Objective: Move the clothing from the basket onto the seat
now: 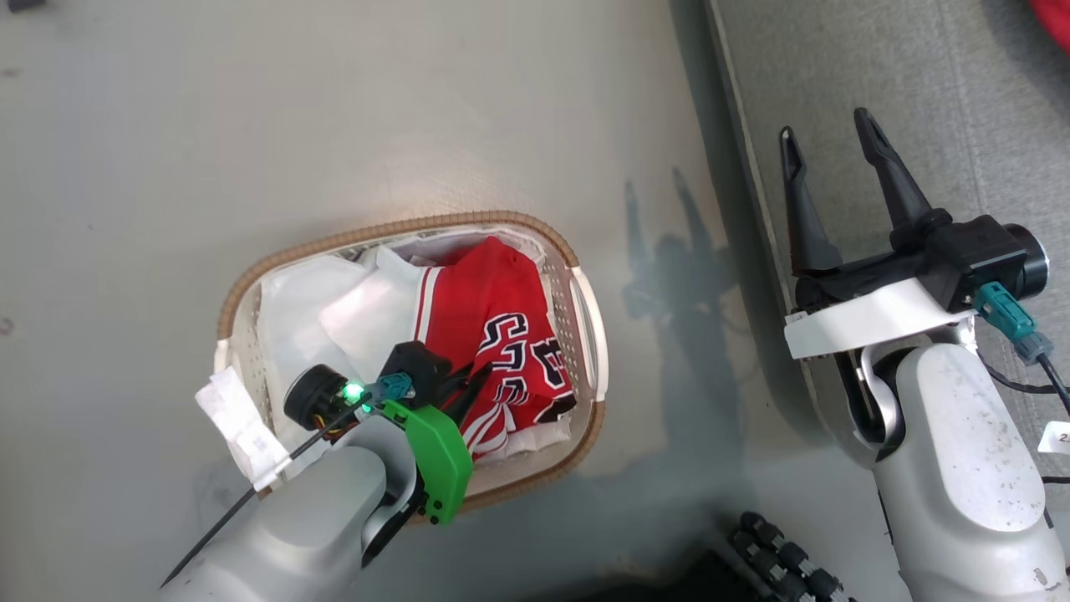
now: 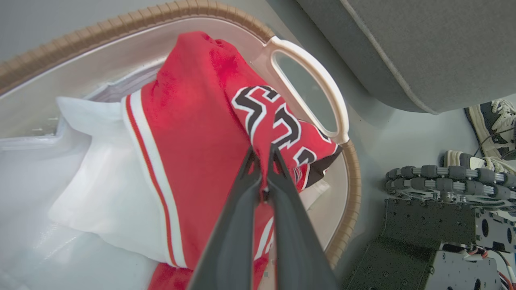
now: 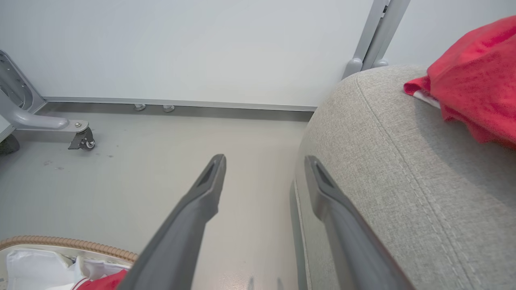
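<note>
White basket (image 1: 401, 227) on the floor (image 1: 251, 125), red jersey (image 1: 489, 293) heaped in its 3 o'clock half beside white liner (image 1: 292, 318), left claw (image 2: 263, 150) pinching a jersey fold, right claw (image 1: 823, 125) spread above the edge of the grey seat (image 1: 919, 84) at 2 o'clock

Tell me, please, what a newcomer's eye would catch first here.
The red basketball jersey with white trim and black-and-white lettering stands out, lying in the small oval white plastic basket with a tan woven rim, pinched by the shut left tool. The open right tool hangs over the edge of the large light-grey fabric seat cushion, where more red cloth lies.
</note>
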